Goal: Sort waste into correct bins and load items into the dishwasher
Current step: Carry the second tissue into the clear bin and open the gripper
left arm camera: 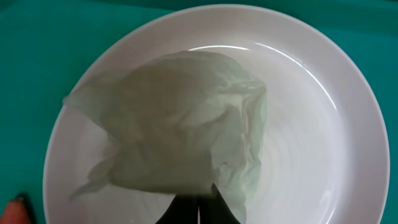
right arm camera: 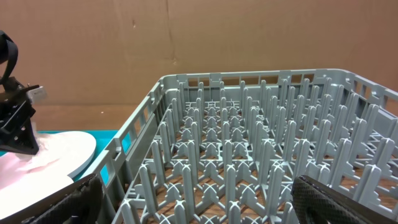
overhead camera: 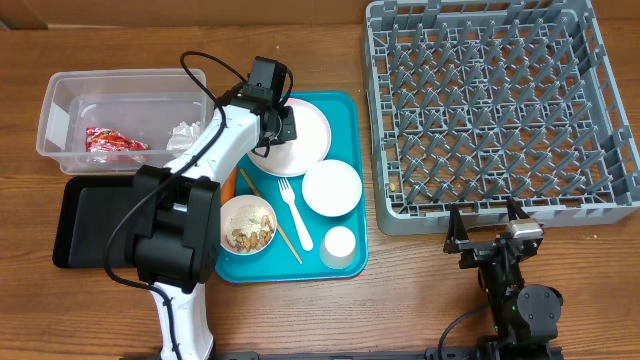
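A crumpled white napkin (left arm camera: pixel 186 124) lies on the round white plate (left arm camera: pixel 311 162), and my left gripper (left arm camera: pixel 199 208) is shut on its near edge. From overhead, the left gripper (overhead camera: pixel 272 138) is over the plate (overhead camera: pixel 305 130) at the back of the teal tray (overhead camera: pixel 345 105). The tray also holds a bowl of beige food scraps (overhead camera: pixel 247 225), an empty bowl (overhead camera: pixel 331 187), a small cup (overhead camera: pixel 339 245), a white fork (overhead camera: pixel 295 210) and a thin wooden stick (overhead camera: pixel 285 235). An orange carrot (overhead camera: pixel 230 186) shows beside my arm. My right gripper (overhead camera: pixel 492 235) stands open and empty in front of the grey dish rack (overhead camera: pixel 500 105).
The clear tub (overhead camera: pixel 60 95) at the back left holds a red wrapper (overhead camera: pixel 115 143) and a white napkin (overhead camera: pixel 185 133). The black tray (overhead camera: pixel 95 220) lies in front of it. In the right wrist view the rack's pegs (right arm camera: pixel 249 149) fill the space ahead of the right gripper (right arm camera: pixel 199 199).
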{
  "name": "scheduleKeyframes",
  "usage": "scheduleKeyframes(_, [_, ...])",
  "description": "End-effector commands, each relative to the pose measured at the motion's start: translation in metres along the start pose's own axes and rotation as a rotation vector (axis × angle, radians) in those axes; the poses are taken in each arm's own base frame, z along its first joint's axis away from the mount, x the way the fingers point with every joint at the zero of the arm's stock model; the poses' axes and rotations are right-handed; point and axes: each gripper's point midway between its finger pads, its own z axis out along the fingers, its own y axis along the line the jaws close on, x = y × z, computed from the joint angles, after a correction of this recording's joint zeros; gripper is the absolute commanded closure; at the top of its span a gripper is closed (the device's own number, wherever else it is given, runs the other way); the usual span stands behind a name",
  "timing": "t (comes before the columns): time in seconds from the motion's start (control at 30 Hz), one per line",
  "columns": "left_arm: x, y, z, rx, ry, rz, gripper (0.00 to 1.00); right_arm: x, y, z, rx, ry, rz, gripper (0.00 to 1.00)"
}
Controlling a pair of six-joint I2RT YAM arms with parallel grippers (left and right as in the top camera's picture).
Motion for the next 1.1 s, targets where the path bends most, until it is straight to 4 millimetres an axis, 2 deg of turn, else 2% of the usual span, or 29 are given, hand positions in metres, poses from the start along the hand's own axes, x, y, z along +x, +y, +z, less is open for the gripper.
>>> scheduleKeyframes(0.0, [-0.021,-0.017,-0.028,0.061,-0.050,0.069,0.96,0.001,-0.001,0.000,0.002,-0.007,-0.004,0.00])
scheduleKeyframes(0.3, [-0.066,-0.029,-0.111,0.091,-0.160,0.086,0.96,0.001,-0.001,0.000,0.002,-0.007,-0.004,0.00])
scheduleKeyframes(0.4, [-0.076,-0.024,-0.140,0.098,-0.210,0.075,0.96,0.001,-0.001,0.000,0.002,-0.007,-0.004,0.00])
scheduleKeyframes(0.5, [-0.083,-0.009,-0.164,0.092,-0.251,0.048,0.96,0.001,-0.001,0.000,0.002,-0.007,-0.004,0.00])
scheduleKeyframes(0.6, [-0.089,0.014,-0.182,0.071,-0.277,0.006,0.96,0.001,-0.001,0.000,0.002,-0.007,-0.004,0.00])
scheduleKeyframes(0.7, [-0.093,0.049,-0.192,0.014,-0.288,-0.053,0.96,0.001,-0.001,0.000,0.002,-0.007,-0.004,0.00])
scheduleKeyframes(0.73, [-0.093,0.066,-0.193,-0.013,-0.281,-0.085,0.96,0.001,-0.001,0.000,0.002,-0.007,-0.004,0.00])
scheduleKeyframes(0.77, [-0.093,0.072,-0.193,-0.021,-0.277,-0.096,0.96,0.001,-0.001,0.000,0.002,-0.007,-0.004,0.00])
scheduleKeyframes(0.9, [-0.089,0.118,-0.194,-0.077,-0.243,-0.181,0.96,0.001,-0.001,0.000,0.002,-0.007,-0.004,0.00])
scheduleKeyframes(1.07, [-0.088,0.166,-0.196,-0.127,-0.238,-0.275,0.96,0.001,-0.001,0.000,0.002,-0.007,-0.004,0.00])
